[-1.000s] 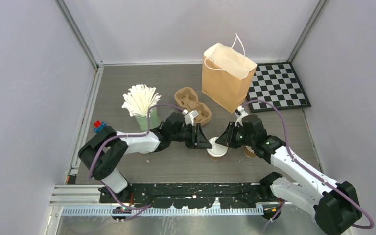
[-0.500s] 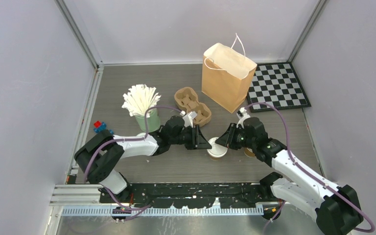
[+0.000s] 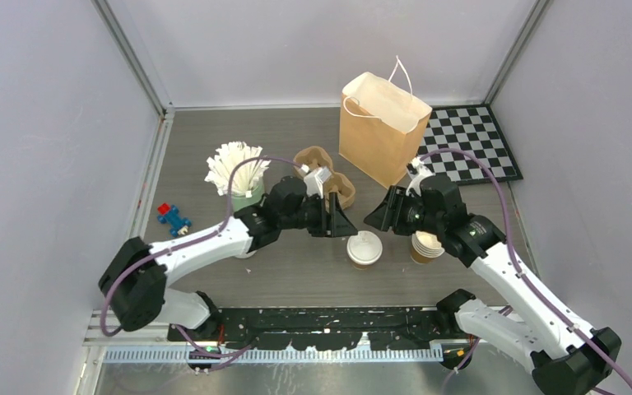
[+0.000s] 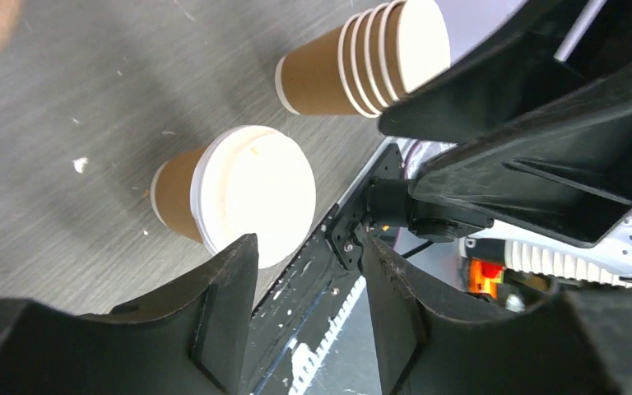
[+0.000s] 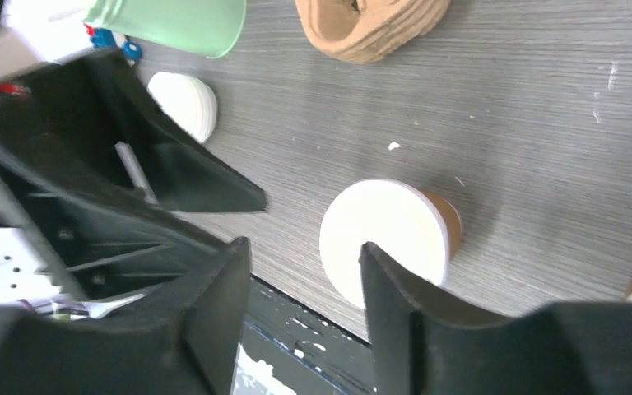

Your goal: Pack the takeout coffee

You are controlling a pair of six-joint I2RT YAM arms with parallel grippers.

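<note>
The takeout coffee (image 3: 364, 249), a brown paper cup with a white lid on it, stands alone on the table near the front centre. It also shows in the left wrist view (image 4: 239, 193) and the right wrist view (image 5: 387, 239). My left gripper (image 3: 341, 222) hovers just up and left of the cup, open and empty (image 4: 309, 271). My right gripper (image 3: 378, 218) hovers just up and right of the cup, open and empty (image 5: 304, 271). Neither gripper touches the cup.
A stack of lidless brown cups (image 3: 426, 245) stands right of the coffee. An open brown paper bag (image 3: 378, 123) stands at the back, with a checkerboard (image 3: 469, 144) to its right. A pulp cup carrier (image 3: 325, 173), a green cup of white sticks (image 3: 239, 177), loose white lids (image 5: 185, 103) and a red-blue toy (image 3: 170, 216) lie to the left.
Both grippers have risen and drawn back from the lidded cup toward the far side. The cup stays in place. The stack of cups is now uncovered by the right arm.
</note>
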